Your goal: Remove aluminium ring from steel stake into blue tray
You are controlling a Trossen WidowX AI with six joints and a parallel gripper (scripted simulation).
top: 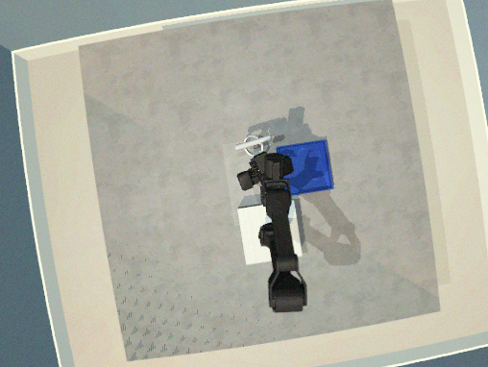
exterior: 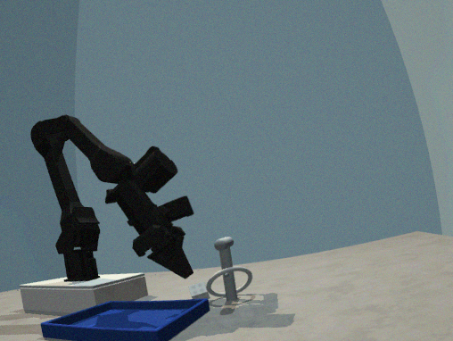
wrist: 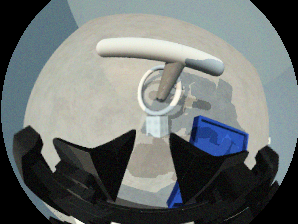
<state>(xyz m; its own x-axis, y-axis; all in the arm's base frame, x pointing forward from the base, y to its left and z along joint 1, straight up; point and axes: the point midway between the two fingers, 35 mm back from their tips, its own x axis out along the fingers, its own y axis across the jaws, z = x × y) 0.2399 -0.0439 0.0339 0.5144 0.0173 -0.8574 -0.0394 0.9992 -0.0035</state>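
The pale ring (top: 246, 150) (exterior: 251, 278) (wrist: 140, 95) encircles the lower post (exterior: 226, 263) (wrist: 170, 80) of the stake, under the cross-bar (top: 247, 144) (exterior: 224, 243) (wrist: 145, 47). In the exterior view the ring looks tilted, its tab side lower. The tab (exterior: 199, 290) (wrist: 157, 126) is a light block on the ring's arm side; in the top view the arm hides it. My gripper (top: 259, 157) (exterior: 191, 275) (wrist: 152, 135) is partly open and empty, above and short of the tab, which appears between and beyond the fingertips in the wrist view. The blue tray (top: 328, 163) (exterior: 185, 323) (wrist: 223, 126) is empty.
The arm's pale base block (top: 252, 240) (exterior: 58, 301) stands behind the gripper. The tray lies close beside the stake, to its right in the top view. The cross-bar overhangs the ring on both sides of the post.
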